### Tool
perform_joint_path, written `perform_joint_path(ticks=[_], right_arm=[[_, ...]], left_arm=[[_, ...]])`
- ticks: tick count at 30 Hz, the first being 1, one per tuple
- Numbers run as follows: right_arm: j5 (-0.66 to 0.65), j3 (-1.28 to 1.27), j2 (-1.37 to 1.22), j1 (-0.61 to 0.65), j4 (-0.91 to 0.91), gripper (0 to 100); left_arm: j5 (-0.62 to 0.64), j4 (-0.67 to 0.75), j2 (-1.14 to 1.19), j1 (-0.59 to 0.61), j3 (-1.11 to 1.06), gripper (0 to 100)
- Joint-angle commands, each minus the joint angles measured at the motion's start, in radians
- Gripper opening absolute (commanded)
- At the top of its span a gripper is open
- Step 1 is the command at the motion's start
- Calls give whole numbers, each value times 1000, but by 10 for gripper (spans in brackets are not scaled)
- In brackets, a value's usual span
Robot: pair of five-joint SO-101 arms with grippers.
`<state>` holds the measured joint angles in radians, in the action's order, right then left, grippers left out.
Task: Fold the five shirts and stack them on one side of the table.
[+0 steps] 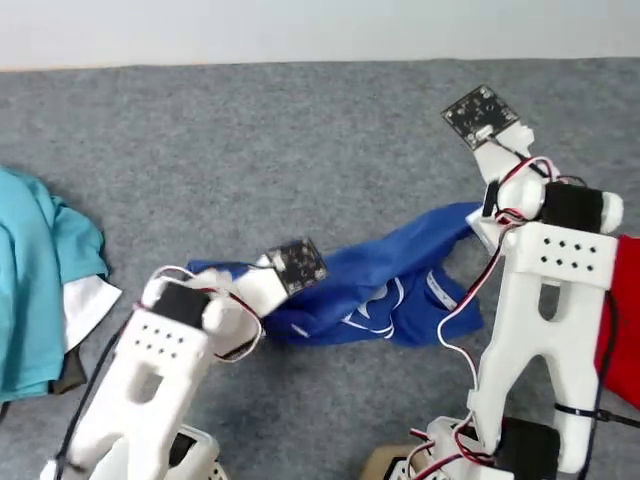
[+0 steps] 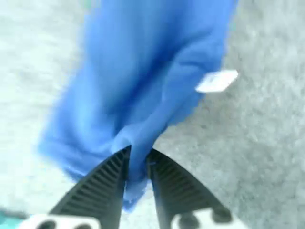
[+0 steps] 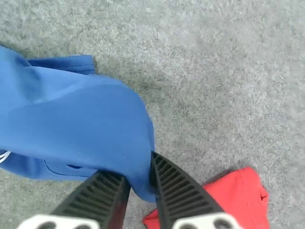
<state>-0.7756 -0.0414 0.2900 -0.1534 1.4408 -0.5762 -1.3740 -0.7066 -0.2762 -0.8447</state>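
Tension matters most; left claw (image 2: 138,160) and right claw (image 3: 139,174) each pinch shut on an end of the blue shirt (image 1: 390,280), bunched between them on the worktop (image 1: 300,130); best drawn apart evenly, spreading it flat before folding.

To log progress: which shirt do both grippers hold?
The blue shirt: the left gripper and right gripper each pinch it. The teal shirt and red shirt lie at the sides, ungripped.
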Motion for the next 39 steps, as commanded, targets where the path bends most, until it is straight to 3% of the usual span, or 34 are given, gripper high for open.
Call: perform_joint_path(ticks=[1, 6, 11, 21, 25, 30, 39], right_arm=[[5, 100, 51, -13, 47, 11], [9, 233, 51, -13, 133, 11], [8, 416, 51, -13, 219, 11], [6, 804, 51, -25, 242, 11], [-6, 979, 50, -74, 239, 11], [-118, 1158, 50, -145, 236, 11], [-189, 1436, 50, -220, 232, 11]], left_arm=[[49, -77, -112, -8, 124, 2], [149, -98, -175, 49, 283, 2], [164, -92, -178, 161, 486, 2], [163, 89, -178, 322, 727, 2], [158, 92, -180, 330, 832, 3], [155, 107, -178, 325, 963, 4], [-17, 147, -186, 325, 1099, 4]])
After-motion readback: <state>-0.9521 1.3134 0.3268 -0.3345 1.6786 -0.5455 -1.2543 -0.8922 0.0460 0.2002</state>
